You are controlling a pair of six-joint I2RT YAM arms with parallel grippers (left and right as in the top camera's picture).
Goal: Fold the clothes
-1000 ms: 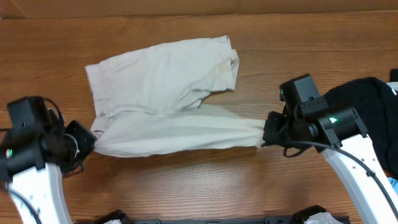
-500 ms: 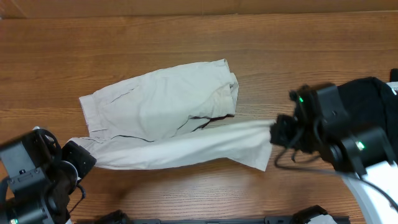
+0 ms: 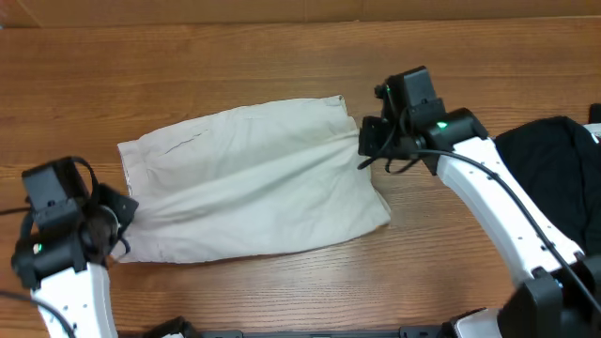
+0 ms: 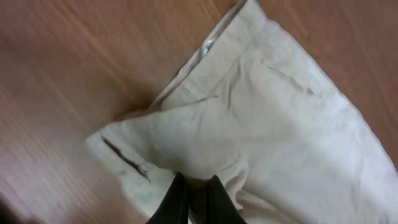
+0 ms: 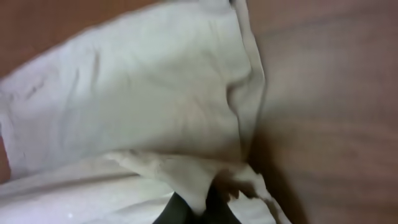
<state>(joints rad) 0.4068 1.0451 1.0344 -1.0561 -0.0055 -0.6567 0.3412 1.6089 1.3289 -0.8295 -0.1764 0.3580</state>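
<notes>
**A:** Item one, the task's garment: how is it entered?

**B:** Khaki shorts (image 3: 249,178), light beige, partly held up by both grippers over the middle of the wooden table (image 3: 282,56); doubled over lengthwise, one layer drawn over the other; the long edges run left to right; a stitched hem is seen at the upper right corner, and a seamed band with a slit opening is seen in the left wrist view (image 4: 249,118).

**A:** Item two, the left gripper?

**B:** Left gripper (image 3: 120,218), placed at the left end of the shorts, near the lower corner; in its wrist view the two dark fingers (image 4: 176,202) are seen pressed close together with a fold of beige cloth pinched between them.

**A:** Item three, the right gripper?

**B:** Right gripper (image 3: 364,145), placed at the right end, against the upper right corner; in its wrist view (image 5: 193,208) the picture is blurred and only the dark finger bases are seen; cloth is bunched over them, so the jaws appear to be closed on a fold of the shorts, though this is not fully clear.

**A:** Other entries?

**B:** A black garment (image 3: 554,178), lying at the right edge of the table, well apart from the shorts and partly crossed by the right arm; the table surface is recorded as brown wood grain.
</notes>
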